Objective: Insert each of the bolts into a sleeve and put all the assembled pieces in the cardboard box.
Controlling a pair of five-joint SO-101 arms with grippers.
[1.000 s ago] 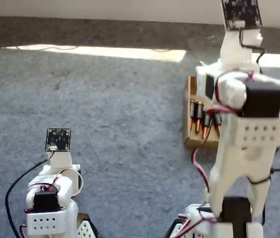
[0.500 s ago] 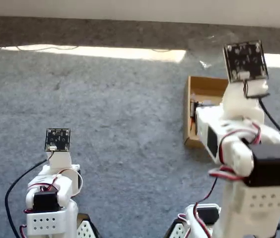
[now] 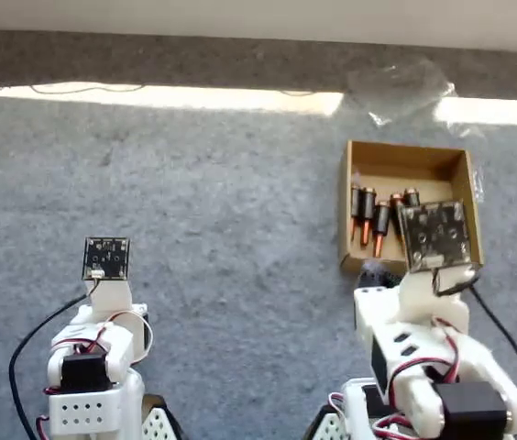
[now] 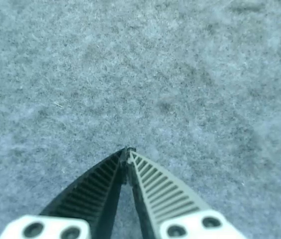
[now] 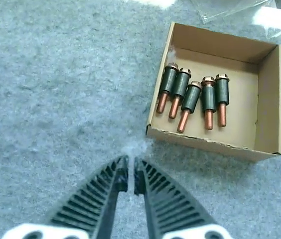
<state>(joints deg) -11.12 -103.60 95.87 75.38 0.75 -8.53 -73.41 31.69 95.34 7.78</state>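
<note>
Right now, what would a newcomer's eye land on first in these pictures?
The open brown cardboard box on the grey carpet, with five copper bolts in dark green sleeves lying side by side on its floor. Next, the right gripper, shut and empty, above the carpet just short of the box; the left gripper is shut over carpet too.

You have no text, label, number or sign you can read in any of these views. The cardboard box [image 5: 220,42] shows plain brown walls. The dark board at lower left [image 3: 107,258] and the second board at lower right [image 3: 434,236] carry markings too small to make out.
</note>
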